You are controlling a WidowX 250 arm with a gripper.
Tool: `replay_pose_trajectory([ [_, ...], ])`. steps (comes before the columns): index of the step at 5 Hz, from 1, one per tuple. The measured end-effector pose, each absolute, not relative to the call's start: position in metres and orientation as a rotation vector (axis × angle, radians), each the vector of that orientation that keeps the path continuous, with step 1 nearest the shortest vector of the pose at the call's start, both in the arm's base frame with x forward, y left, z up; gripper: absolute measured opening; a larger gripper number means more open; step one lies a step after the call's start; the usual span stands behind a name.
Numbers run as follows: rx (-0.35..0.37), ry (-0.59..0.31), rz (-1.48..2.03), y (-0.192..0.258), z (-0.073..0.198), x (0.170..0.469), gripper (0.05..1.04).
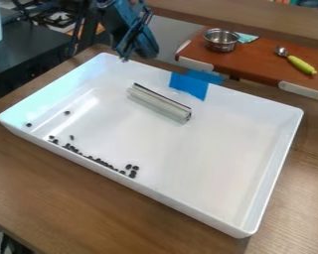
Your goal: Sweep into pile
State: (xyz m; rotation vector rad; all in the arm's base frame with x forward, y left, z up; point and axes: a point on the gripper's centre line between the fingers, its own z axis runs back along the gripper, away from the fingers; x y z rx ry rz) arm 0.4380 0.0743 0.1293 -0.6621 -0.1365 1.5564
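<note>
The tool [133, 53] hangs at the top of the frame, left of centre, by the far rim of the white tray [182, 207]. How far open it is I cannot tell, though nothing seems to be in its hold. Below it and a little to the right, the pale bar with a dark edge [160, 104], likely the sweeper, lies slantwise on the tray floor, apart from the blue tape [190, 85] on the far wall.

The dark beans [99, 159] are at the lower left of the tray, most of them strung along the near wall, with a small clump at the row's right end and a few strays toward the left corner.

The bar lies low, so a grasp taken off centre could let it twist or slip. Set down on the row, it could pin beans against the wall or ride up the slope there; held too high, it would pass over them. A quick stroke could scatter the round beans, and the strays near the corner are easily missed. Pressing hard on the rim could shift the tray on the wooden counter [55, 208].
</note>
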Motion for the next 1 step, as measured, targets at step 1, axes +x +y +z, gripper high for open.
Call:
replay_pose_trajectory([
  [1,-0.574,-0.139,1.647,0.0997,0.1145,0.4527,0.062],
])
